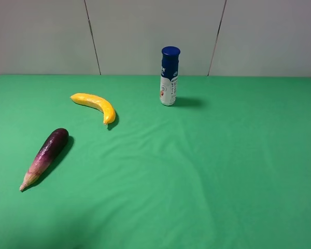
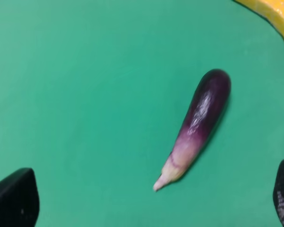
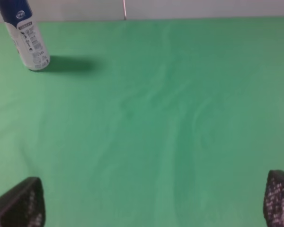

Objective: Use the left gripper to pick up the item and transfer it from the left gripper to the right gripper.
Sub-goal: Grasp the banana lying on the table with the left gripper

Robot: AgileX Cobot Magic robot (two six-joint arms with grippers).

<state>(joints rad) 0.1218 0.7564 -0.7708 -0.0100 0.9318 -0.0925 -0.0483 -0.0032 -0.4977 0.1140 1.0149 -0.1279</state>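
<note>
**ENTRY: BANANA HANDOVER, NOTHING PICKED UP YET**

**Progress.** No stage of the task is showing as done. The banana (image 1: 96,105) is lying untouched on the table (image 1: 223,181), and neither arm is appearing in the high view. Judging from this, everything is remaining: the reach, the grasp by the left claw, the lift, and the pass to the right claw.

**Left claw** (image 2: 149,203). It is hanging wide open and holding nothing. Only its two dark fingertips are showing in its own camera's picture. It is hovering over the eggplant (image 2: 199,123), with bare green cloth between the fingers. Just one end of the banana is peeking into that view, beyond the eggplant's dark end.

**Right claw** (image 3: 149,203). It is also gaping wide and gripping nothing. It is looking across bare cloth toward the bottle (image 3: 26,38), which is standing upright well away from it.

**Item.**
- **Place:** The banana is sitting in the upper left of the high frame. It is lying above and to the right of the eggplant and well apart from it, with the bottle off to its right.
- **Pose:** It is lying flat on its side.
- **Look:** It is showing smooth, bright yellow skin and a gentle curve. One end is pointing left and the other is dipping toward the lower right, where a small shadow is falling beside the tip. No bruising or marking is showing at this size.
</note>
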